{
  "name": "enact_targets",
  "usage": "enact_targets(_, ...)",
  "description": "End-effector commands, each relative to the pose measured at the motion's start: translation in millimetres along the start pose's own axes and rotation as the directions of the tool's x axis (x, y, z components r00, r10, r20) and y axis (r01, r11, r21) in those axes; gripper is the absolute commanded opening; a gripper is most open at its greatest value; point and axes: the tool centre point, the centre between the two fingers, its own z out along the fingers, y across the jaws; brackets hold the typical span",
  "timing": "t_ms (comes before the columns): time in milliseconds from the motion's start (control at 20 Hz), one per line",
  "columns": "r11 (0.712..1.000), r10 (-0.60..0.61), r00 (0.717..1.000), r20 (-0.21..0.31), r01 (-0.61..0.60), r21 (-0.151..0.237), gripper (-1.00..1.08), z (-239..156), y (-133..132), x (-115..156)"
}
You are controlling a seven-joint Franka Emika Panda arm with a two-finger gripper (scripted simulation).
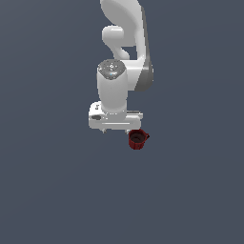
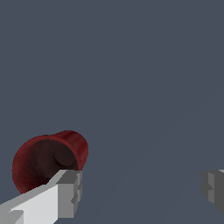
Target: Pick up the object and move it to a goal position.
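Exterior view, my white arm [image 1: 125, 57] reaching down frame centre, my gripper [image 1: 117, 129] low over the grey floor [image 1: 47, 190], small dark red mug [image 1: 137, 138] just below its right end, wrist view, my fingers [image 2: 65, 192] spread wide, holding nothing, mug beside one fingertip, outside the gap.

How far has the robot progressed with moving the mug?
Done: the end effector has reached the red mug. In hand: alignment; its fingers are wide apart, and one finger is beside the mug, which is not between them. Left: grasping, lifting, carrying to the goal.
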Motion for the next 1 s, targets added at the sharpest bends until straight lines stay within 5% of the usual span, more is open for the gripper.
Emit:
enact_targets(0,1.0,0.0,1.0,0.0,0.0,0.0,0.68,0.0,0.0,0.0)
enact_targets(550,1.0,-0.003,1.0,-0.009,0.002,-0.009,0.68,4.3,7.5,2.9)
enact_targets(950,0.995,-0.096,0.995,-0.016,0.096,-0.035,0.68,22.5,-43.2,-7.9)
